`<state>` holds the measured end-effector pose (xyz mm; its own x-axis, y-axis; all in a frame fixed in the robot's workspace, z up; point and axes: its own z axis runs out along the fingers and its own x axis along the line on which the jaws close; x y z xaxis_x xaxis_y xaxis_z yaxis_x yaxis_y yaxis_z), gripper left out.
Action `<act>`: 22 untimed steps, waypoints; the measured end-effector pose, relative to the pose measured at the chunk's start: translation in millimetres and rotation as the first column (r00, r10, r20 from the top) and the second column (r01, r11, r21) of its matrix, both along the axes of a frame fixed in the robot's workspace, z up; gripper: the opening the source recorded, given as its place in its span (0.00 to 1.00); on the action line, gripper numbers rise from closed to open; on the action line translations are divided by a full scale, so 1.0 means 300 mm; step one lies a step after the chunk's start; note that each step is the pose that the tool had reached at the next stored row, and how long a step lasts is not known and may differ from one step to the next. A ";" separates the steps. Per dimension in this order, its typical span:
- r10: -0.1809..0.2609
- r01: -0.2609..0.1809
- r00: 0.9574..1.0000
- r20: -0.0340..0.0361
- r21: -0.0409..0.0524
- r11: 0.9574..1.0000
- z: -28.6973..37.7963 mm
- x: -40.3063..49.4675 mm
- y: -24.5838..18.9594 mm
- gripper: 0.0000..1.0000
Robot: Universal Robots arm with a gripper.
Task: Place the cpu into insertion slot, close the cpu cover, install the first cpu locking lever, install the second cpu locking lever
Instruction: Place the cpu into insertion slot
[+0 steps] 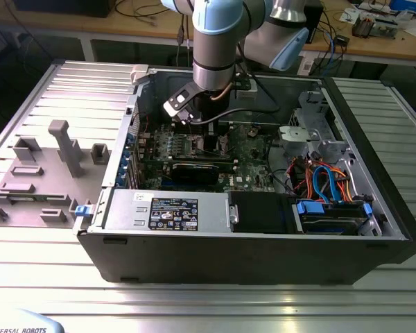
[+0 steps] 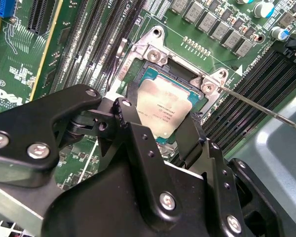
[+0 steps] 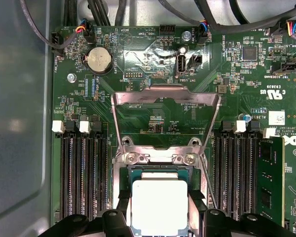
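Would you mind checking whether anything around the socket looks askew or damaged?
Nothing stands out: the cpu, held in the gripper, lines up squarely with the insertion slot, and the cpu cover stands raised, clear of it.

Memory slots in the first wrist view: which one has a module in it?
The one holding the green module, outermost in the bank far from the coin battery; the other slots look empty.
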<state>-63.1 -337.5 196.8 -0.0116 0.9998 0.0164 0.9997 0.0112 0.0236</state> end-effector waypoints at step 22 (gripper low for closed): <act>0.000 0.000 1.000 0.000 0.000 1.000 -0.001 0.000 0.000 0.54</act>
<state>-63.2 -337.6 196.5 -0.0116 0.9998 0.0162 0.9997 0.0112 0.0234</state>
